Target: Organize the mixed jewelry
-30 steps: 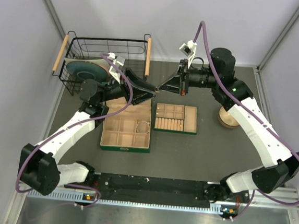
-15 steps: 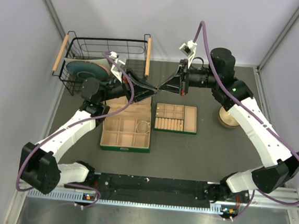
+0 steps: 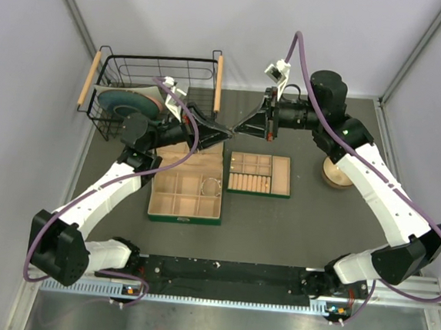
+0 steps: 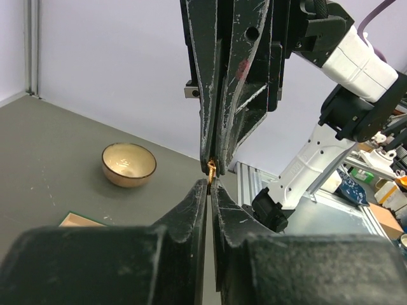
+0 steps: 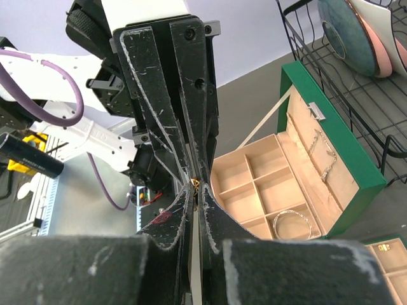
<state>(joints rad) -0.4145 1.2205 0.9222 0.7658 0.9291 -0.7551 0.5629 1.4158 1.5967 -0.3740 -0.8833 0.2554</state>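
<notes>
Green box (image 3: 183,219) nearest you holds the silver bracelet (image 3: 212,185) in a right-side compartment. Beyond it, your left gripper (image 3: 223,132) and right gripper (image 3: 240,127) meet tip to tip in the air, both pinched to narrow slits, with a gold ring (image 4: 210,166) at the junction. You cannot tell which one clamps it.
</notes>
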